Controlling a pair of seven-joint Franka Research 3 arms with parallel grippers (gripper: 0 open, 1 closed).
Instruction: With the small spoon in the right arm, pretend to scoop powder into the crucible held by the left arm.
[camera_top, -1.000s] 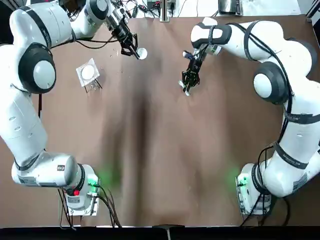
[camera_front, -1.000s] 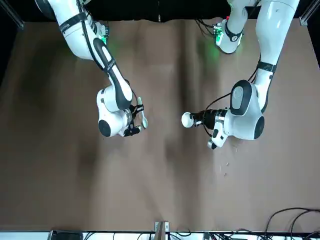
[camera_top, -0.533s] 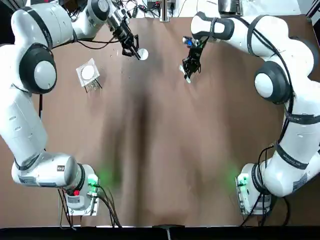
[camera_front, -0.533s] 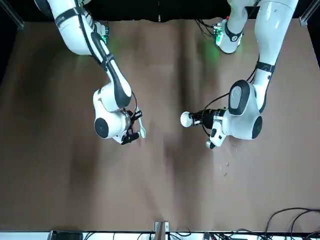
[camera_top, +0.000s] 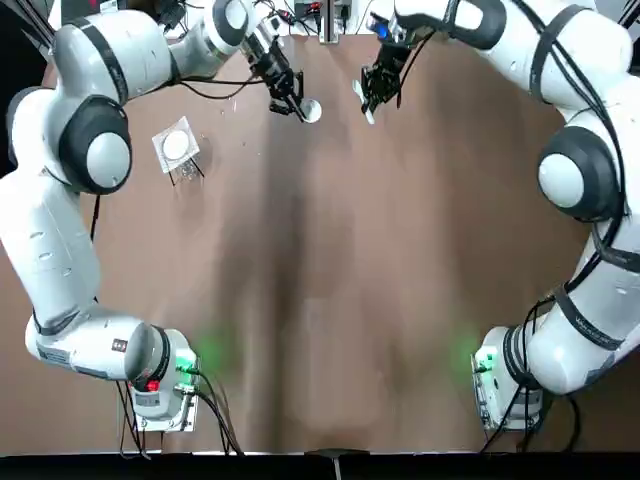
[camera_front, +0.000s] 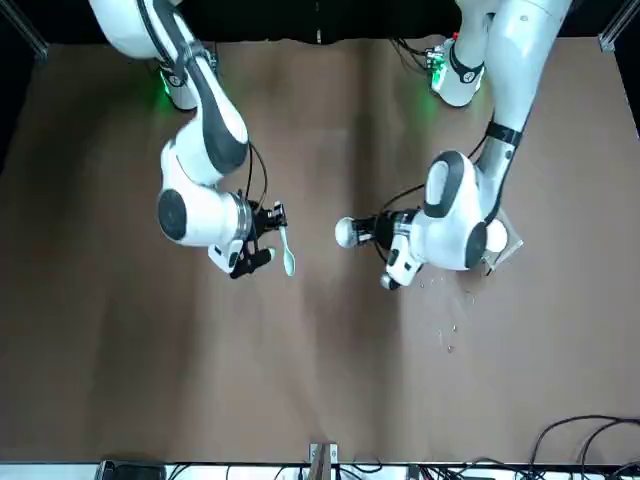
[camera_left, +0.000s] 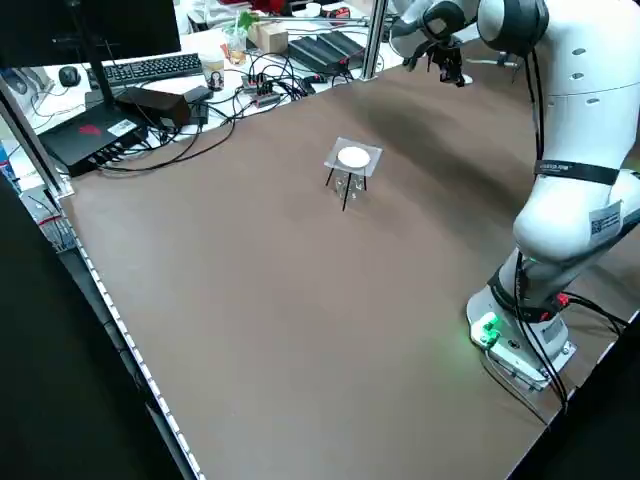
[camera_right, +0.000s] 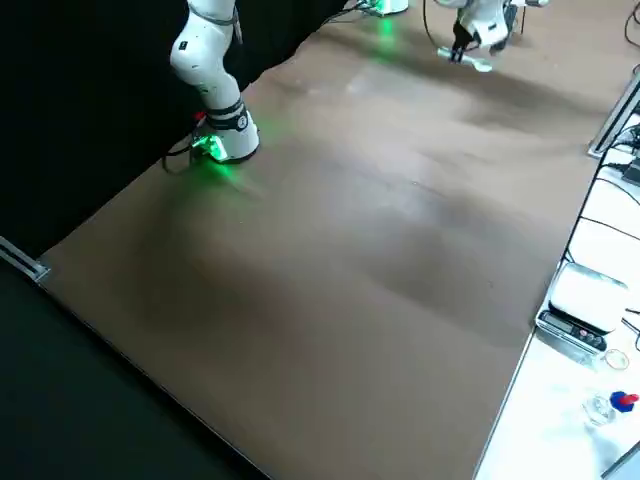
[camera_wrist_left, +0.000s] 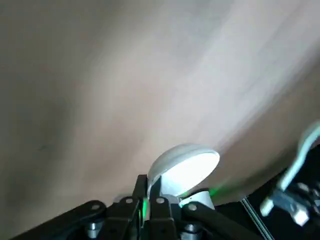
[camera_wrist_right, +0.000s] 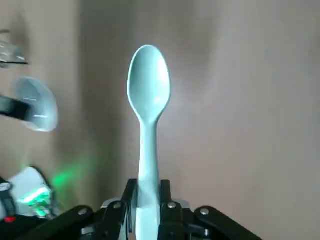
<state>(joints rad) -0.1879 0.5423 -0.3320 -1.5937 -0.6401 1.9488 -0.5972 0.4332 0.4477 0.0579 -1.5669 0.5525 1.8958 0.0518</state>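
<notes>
My left fingers (camera_top: 287, 93) are pressed together on the rim of the white crucible (camera_top: 311, 110), holding it in the air out by the far edge of the worktop (camera_top: 320, 300), well away from my bases. My right fingers (camera_top: 377, 85) pinch the handle of the small spoon (camera_top: 363, 101) just across from it. The pale bowl of the spoon sticks out past the fingertips, near the crucible but not touching it. The worktop under me is one wide brown sheet with soft darker streaks running down its middle. On my left half a small wire stand (camera_top: 176, 146) carries a square plate with a white disc on it, standing well apart from both hands. A few tiny pale specks (camera_front: 450, 335) lie on the brown near my left arm. Green lights (camera_top: 186, 362) glow at both my bases. Beyond the far edge the room is cluttered: a keyboard (camera_left: 160, 68), black boxes (camera_left: 90, 135) and a tangle of cables (camera_left: 245, 100). A flat white device (camera_right: 578, 305) sits on a pale surface beside the worktop.
</notes>
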